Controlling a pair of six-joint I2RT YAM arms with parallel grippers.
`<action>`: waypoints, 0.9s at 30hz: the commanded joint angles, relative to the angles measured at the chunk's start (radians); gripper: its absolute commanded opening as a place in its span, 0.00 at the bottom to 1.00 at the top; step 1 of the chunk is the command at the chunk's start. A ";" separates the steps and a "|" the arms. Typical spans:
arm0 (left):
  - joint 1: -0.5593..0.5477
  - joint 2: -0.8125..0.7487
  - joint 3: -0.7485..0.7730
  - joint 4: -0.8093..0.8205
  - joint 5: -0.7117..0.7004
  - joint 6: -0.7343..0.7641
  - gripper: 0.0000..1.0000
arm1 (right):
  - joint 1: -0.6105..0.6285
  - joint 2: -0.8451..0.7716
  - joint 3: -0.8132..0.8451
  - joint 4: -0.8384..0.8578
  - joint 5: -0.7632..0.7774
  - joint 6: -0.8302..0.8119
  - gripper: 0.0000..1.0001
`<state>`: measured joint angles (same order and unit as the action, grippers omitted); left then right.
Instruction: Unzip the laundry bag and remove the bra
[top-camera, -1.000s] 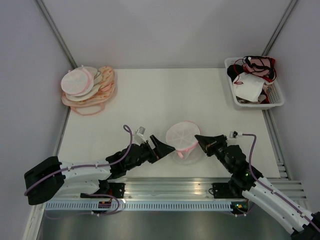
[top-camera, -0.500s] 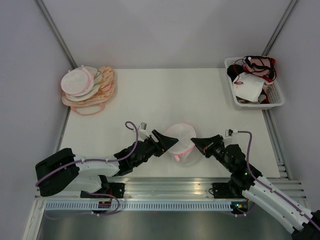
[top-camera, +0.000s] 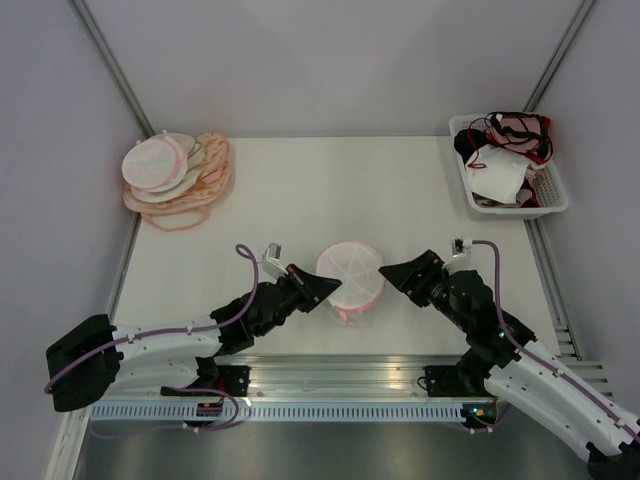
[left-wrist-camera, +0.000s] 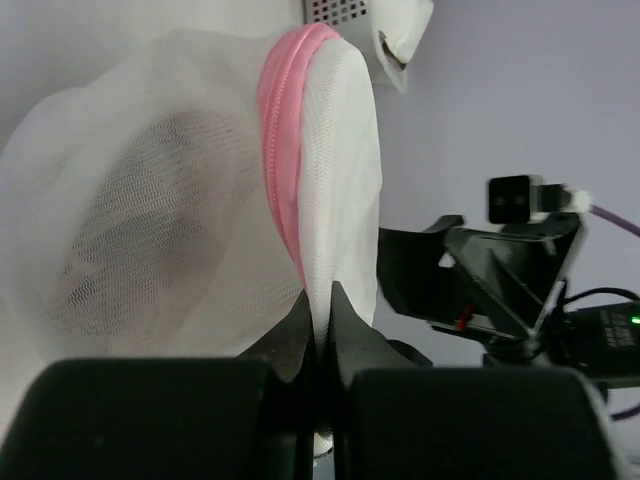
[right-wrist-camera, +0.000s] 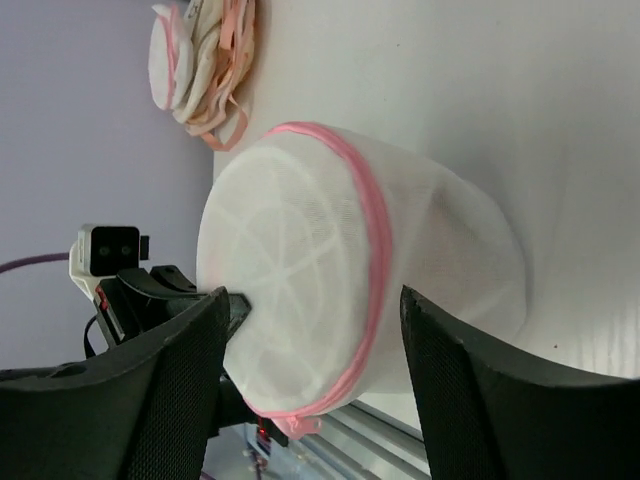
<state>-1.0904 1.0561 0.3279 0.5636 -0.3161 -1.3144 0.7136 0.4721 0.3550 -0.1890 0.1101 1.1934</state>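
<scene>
The left end effector (left-wrist-camera: 318, 322) pinches the laundry bag (top-camera: 350, 275) by its mesh beside the pink zip (left-wrist-camera: 285, 150), probably steadying it for unzipping. The right end effector (top-camera: 392, 272) is spread, the bag just ahead and untouched.

From above, the light is bright, even and diffuse. The white table (top-camera: 300, 190) is close to washed out, and the shadows under my arms are faint and soft-edged. The metal rail (top-camera: 330, 372) at 6 o'clock carries a dull sheen. This view is sharp from centre to corners.

In my left wrist view the laundry bag (left-wrist-camera: 200, 200) glows, lit through its mesh, with a grey patch toward 9 o'clock. My left gripper (left-wrist-camera: 318, 310) at 6 o'clock is black and out of focus.

In my right wrist view the bag is crisp and the table glares toward 2 o'clock. My right gripper (right-wrist-camera: 315, 300) shows dark, with the grain of its fingers visible at 5 and 7 o'clock.
</scene>
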 joint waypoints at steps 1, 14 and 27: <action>-0.006 -0.051 0.002 -0.119 -0.063 -0.018 0.02 | 0.001 0.048 0.124 -0.134 0.031 -0.240 0.74; -0.006 -0.004 0.092 -0.255 -0.239 -0.088 0.02 | 0.305 0.256 0.154 -0.030 0.025 -0.474 0.59; -0.006 -0.005 0.109 -0.286 -0.193 -0.101 0.02 | 0.500 0.457 0.229 0.057 0.344 -0.557 0.51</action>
<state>-1.0916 1.0668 0.4198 0.2722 -0.5053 -1.3731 1.1973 0.9180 0.5228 -0.1936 0.3111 0.6830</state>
